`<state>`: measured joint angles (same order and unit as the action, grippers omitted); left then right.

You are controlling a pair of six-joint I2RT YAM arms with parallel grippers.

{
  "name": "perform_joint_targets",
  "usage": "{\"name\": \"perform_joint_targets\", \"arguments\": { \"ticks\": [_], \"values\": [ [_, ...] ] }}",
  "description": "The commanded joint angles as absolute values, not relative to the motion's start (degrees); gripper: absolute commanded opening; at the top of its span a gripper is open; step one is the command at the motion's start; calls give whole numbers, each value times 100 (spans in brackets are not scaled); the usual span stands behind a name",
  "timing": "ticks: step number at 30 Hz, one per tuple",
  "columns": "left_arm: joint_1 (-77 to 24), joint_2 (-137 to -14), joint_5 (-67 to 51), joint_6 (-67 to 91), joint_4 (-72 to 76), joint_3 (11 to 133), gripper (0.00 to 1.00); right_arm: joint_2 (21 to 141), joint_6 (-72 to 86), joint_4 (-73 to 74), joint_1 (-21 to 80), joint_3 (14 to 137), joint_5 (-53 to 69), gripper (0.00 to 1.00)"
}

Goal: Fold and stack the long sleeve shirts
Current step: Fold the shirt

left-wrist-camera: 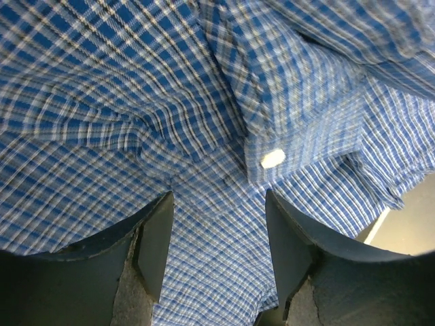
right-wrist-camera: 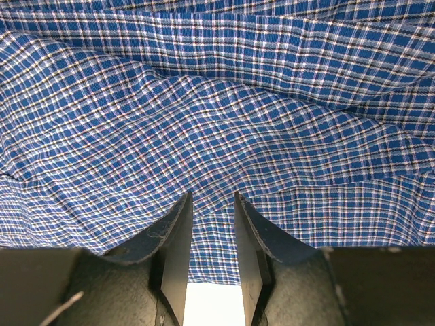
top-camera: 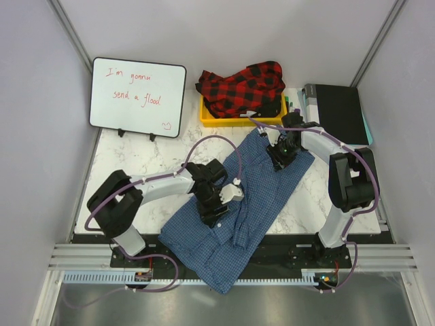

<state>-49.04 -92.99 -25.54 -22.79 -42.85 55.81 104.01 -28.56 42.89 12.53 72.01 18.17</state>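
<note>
White marble worktop fills my view from above. The blue shirt lies slanted across the middle of it, and its near end hangs over the front edge. My left hand is right over the shirt, beside a white button. Its fingers are wide apart and hold nothing. My right hand is at the shirt's far end, fingers partly open, not yet pinching the cloth. The red-and-black plaid shirt is heaped in a yellow bin at the back.
</note>
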Motion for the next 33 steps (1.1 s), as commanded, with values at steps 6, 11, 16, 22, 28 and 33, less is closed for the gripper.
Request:
{"name": "perform_joint_targets", "arguments": {
  "ticks": [6,11,16,22,28,33],
  "values": [
    [-5141,-9756,-2031,-1767,-3841,5581,56,10424,-2927,4201,1283,7189,1863,38],
    [-5221,-9633,-1802,-1749,-3823,5546,28,10433,-2927,4184,1274,7181,1863,39],
    [-5221,-9203,-1740,-1837,-4095,5642,17,10433,-2962,4184,1274,7172,1854,38],
    [-5221,-8799,-1635,-2004,-4702,5660,2,10380,-2988,4184,1274,7128,1828,38],
    [-5221,-8806,-1389,-2171,-4816,5362,2,10336,-2997,4192,1275,7110,1863,38],
    [-5203,-8894,-1231,-2188,-4860,5265,16,10248,-2988,4210,1274,7102,1916,38]
  ]
}}
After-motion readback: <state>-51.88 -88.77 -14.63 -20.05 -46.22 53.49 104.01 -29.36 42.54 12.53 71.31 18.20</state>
